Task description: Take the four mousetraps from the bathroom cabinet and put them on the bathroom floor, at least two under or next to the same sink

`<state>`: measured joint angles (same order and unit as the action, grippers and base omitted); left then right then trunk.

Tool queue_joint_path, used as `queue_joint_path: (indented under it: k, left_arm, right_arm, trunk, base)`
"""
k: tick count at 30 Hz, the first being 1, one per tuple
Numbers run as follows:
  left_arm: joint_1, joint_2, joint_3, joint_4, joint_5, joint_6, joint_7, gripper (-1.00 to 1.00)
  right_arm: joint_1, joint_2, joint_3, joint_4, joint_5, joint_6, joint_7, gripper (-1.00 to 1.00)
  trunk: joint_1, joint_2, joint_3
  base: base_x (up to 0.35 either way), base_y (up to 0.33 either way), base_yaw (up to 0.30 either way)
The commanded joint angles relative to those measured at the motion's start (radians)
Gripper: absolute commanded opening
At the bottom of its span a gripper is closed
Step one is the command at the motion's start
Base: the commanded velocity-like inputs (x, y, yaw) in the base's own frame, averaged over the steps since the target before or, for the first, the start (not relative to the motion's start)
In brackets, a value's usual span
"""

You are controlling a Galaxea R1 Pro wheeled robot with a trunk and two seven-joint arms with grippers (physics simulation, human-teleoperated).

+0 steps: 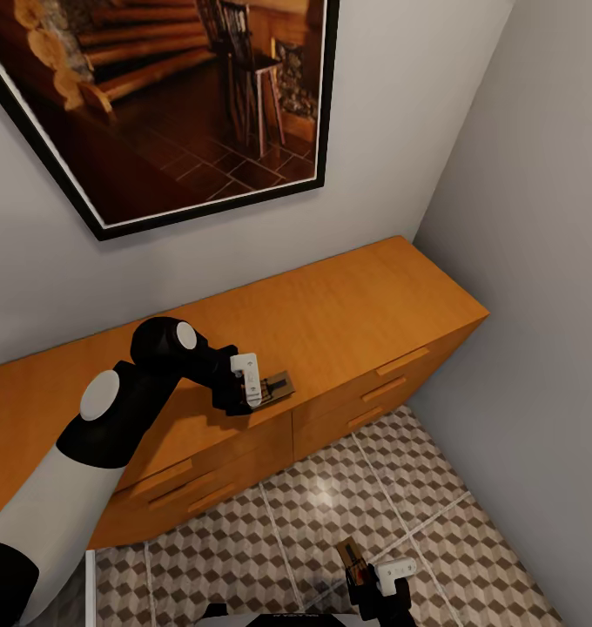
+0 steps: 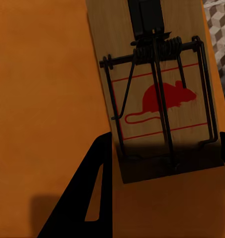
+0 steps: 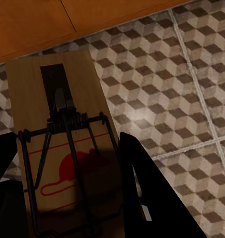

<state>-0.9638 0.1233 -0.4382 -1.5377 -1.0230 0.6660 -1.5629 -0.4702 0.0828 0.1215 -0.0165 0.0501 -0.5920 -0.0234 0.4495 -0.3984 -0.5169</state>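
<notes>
On the cabinet [image 1: 331, 322] front edge, the left gripper [image 1: 254, 383] grasps one mousetrap [image 1: 277, 386]; the right gripper [image 1: 374, 575] grips another mousetrap [image 3: 62, 148] above the bathroom floor [image 1: 400, 488]. Either thin board may slip.

Orange-brown cabinet [image 1: 348, 313] against grey wall, one mousetrap [image 1: 277, 386] at its top's front edge, cube-patterned bathroom floor [image 1: 331, 514] below

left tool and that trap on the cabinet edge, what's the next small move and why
Probably lift the left tool a little: its fingers appear closed on the trap at the cabinet top's front edge. The right tool already holds another trap above the floor.
</notes>
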Motion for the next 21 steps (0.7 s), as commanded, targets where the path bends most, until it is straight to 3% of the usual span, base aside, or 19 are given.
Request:
queue_joint_path:
  k: [1, 5, 16, 21]
  left_arm:
    - [-0.001, 0.001, -0.002, -0.001, -0.008, 0.007, -0.008, -1.0]
    - [-0.001, 0.001, -0.002, -0.001, -0.008, 0.007, -0.008, -1.0]
    - [-0.001, 0.001, -0.004, 0.0, -0.008, 0.007, -0.008, -1.0]
    - [-0.001, 0.001, -0.004, -0.001, -0.008, 0.007, -0.008, -1.0]
  right_arm:
    - [-0.001, 0.0, 0.001, 0.001, 0.004, -0.003, -0.003, -1.0]
    - [-0.001, 0.0, 0.001, 0.001, 0.004, -0.003, -0.003, -1.0]
    - [-0.001, 0.0, 0.001, 0.001, 0.004, -0.003, -0.003, -1.0]
    - [-0.001, 0.0, 0.001, 0.001, 0.004, -0.003, -0.003, -1.0]
  trunk:
    - [0.001, -0.002, -0.001]
    - [0.001, -0.002, -0.001]
    - [0.001, -0.002, -0.001]
    - [0.001, -0.002, -0.001]
  base:
    - [0.0, 0.0, 0.0]
    - [0.0, -0.107, 0.0]
    - [-0.002, -0.286, 0.0]
    - [-0.155, -0.269, 0.0]
